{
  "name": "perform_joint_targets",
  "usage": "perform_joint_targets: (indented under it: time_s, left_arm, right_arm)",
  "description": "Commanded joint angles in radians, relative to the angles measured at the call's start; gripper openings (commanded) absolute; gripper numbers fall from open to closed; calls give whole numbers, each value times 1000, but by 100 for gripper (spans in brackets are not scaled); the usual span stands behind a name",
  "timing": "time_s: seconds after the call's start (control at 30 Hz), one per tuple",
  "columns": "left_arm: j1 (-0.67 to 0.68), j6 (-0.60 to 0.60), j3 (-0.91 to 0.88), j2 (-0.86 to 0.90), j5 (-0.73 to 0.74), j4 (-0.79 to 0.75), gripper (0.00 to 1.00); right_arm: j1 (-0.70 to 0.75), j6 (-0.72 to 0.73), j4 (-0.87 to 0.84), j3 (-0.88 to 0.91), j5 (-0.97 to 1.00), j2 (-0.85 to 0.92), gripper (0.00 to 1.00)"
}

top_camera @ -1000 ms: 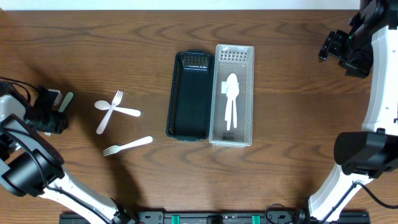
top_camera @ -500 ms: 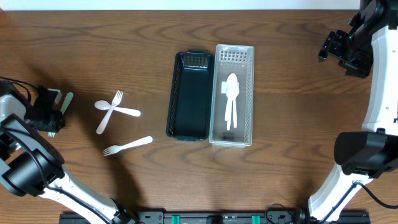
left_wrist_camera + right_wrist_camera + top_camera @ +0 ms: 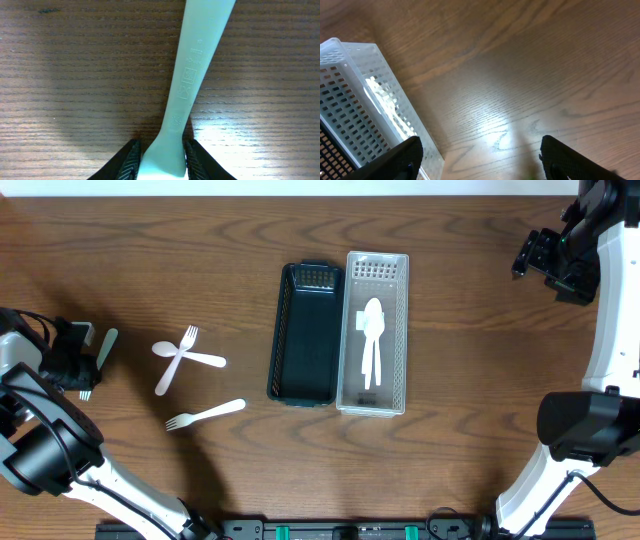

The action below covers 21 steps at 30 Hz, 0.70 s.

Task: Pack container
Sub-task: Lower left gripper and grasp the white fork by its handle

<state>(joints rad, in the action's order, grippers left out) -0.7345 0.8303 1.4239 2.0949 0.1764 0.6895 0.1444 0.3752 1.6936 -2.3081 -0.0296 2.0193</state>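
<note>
**L tool closing on green utensil**

I'm watching the left tool (image 3: 161,161) at the far left of the desk (image 3: 450,470). Its fingers (image 3: 126,161) are pinching in from a wider gap a sec ago and are now hugging both sides of the pale green plastic utensil (image 3: 192,70), low on its neck. The utensil is lying flat on the wood, not lifted yet, well apart from both baskets. So the pick is starting, and I'm judging lift + carry come next.

Vs the earlier overhead, only the L tool's fingers are closing; nothing else is shifting. The white perforated plastic basket (image 3: 403,330) is holding white spoons (image 3: 371,345), w/ the dark slotted plastic basket (image 3: 275,340) right against it. A crossed white plastic fork and spoon (image 3: 186,358) and a second white fork (image 3: 205,415) are waiting in btw. The right tool (image 3: 480,157) is hanging wide and empty, far R.
</note>
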Motion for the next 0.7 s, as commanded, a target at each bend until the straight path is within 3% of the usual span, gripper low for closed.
perform_joint_targets:
  time_s: [0.0,0.23,0.67]
  left_arm:
    - [0,-32,-54,108,-52,12,30]
    - [1,-47,-54,108,-17,9,21]
    - [1,-208,-54,108,0,13,11]
  right_arm:
    - [-7,13,1,6,3,-3,79]
    - [-7,13,1,6,3,-3,78]
    - [-7,13,-1,6,3,-3,78]
